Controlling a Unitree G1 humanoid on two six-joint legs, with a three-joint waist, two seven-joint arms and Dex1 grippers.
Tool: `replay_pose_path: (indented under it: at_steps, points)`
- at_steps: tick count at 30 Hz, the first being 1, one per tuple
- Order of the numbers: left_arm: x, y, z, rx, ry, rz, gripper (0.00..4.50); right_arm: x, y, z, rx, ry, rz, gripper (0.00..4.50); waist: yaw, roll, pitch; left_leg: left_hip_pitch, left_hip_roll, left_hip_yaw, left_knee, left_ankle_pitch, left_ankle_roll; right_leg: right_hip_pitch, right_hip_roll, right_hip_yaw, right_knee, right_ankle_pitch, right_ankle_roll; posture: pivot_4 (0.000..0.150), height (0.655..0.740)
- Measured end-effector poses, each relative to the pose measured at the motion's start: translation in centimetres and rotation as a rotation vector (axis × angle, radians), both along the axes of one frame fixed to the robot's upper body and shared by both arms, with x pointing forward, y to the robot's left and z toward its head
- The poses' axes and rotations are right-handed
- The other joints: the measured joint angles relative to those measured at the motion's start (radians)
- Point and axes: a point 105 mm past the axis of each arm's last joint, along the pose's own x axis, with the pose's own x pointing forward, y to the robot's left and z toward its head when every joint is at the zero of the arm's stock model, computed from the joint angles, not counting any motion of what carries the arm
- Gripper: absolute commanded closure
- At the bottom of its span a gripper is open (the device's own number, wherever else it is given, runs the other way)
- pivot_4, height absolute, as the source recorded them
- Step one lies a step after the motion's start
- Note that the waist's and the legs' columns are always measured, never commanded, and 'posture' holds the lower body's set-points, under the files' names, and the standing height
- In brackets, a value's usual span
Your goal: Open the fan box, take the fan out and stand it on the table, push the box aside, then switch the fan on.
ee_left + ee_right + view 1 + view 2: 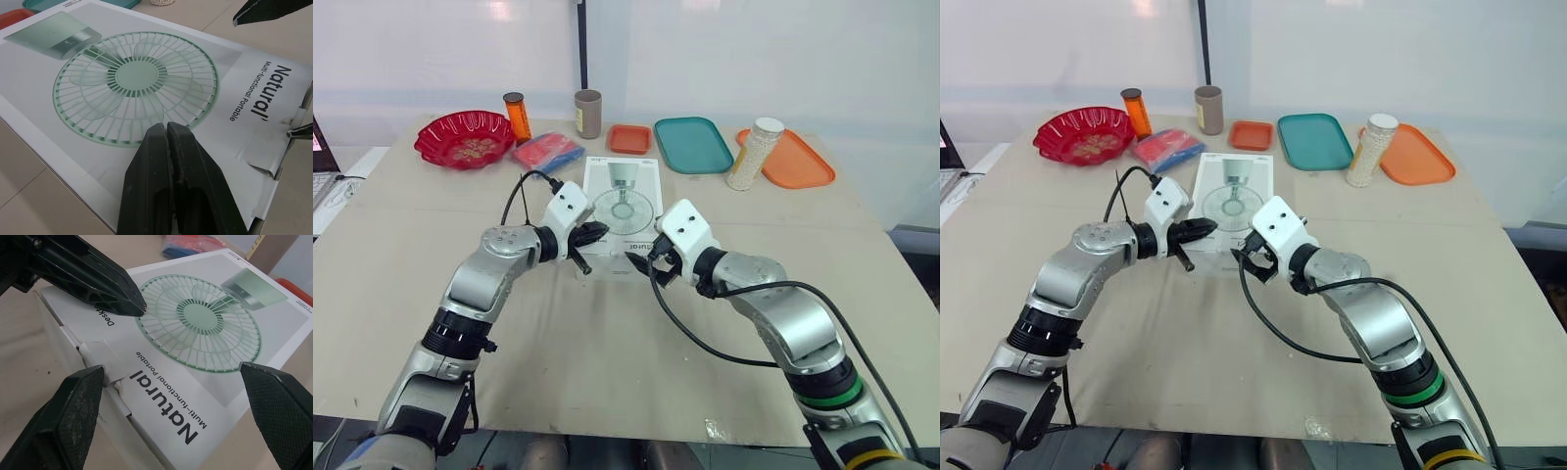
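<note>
The white fan box (623,201) lies flat on the table, with a green fan printed on its lid. My left gripper (598,233) is shut with nothing in it, and its tips rest on the lid (137,78) near the box's near-left corner. My right gripper (640,262) is open at the near end of the box. In the right wrist view its fingers (63,421) stand wide apart on either side of that end. The end flap (103,356) there is creased and slightly lifted. The fan itself is hidden.
Along the table's far side stand a red bowl (465,138), an orange bottle (517,114), a brown cup (588,113), a blue-red packet (548,152), a small orange tray (629,138), a teal tray (693,144), a jar of white grains (756,153) and an orange tray (800,164).
</note>
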Motion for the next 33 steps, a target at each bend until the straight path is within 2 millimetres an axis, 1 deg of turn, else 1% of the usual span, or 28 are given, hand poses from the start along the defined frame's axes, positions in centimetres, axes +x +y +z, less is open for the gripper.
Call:
replay_pose_path:
  at_steps: [7, 15, 23, 31, 33]
  points:
    - [0.0, -0.1, -0.1, -0.001, 0.005, -0.006, 4.34, -0.4, 0.3, -0.5, 0.004, 0.022, 0.018, 0.0, 0.0, 0.0, 0.0, 0.0, 0.0, 0.0, 0.0, 0.0, 0.0, 0.0, 0.0, 0.0, 0.0, 0.0, 0.0, 0.15, 0.74]
    - [0.0, -0.2, -0.1, 0.001, 0.004, -0.009, 4.34, 0.0, 0.7, -1.1, -0.001, 0.03, 0.01, 0.0, 0.0, 0.0, 0.0, 0.0, 0.0, -0.001, 0.0, 0.0, 0.0, 0.0, 0.0, -0.001, 0.0, 0.0, 0.0, 0.15, 0.74]
    - [-0.5, -0.7, -0.3, 0.005, -0.007, -0.04, 4.34, 0.1, 0.7, -0.9, -0.001, 0.027, 0.013, 0.0, 0.0, 0.0, 0.0, 0.0, 0.0, -0.001, 0.0, 0.0, 0.0, 0.0, 0.0, -0.001, 0.0, 0.0, 0.0, 0.15, 0.74]
    - [-0.6, -0.9, -0.2, 0.005, -0.019, -0.054, 4.34, 0.3, 1.0, -0.1, 0.001, 0.01, 0.025, 0.0, 0.0, 0.0, 0.0, -0.001, 0.0, -0.002, 0.0, 0.0, 0.0, 0.0, 0.0, -0.002, 0.0, 0.0, 0.0, 0.15, 0.74]
    - [-0.6, -0.9, -0.2, 0.003, -0.02, -0.057, 4.34, 0.6, 0.7, 0.3, 0.012, 0.0, 0.013, 0.0, 0.0, 0.0, 0.0, -0.001, 0.0, -0.002, 0.0, 0.0, 0.0, 0.0, 0.0, -0.002, 0.0, 0.0, 0.0, 0.15, 0.74]
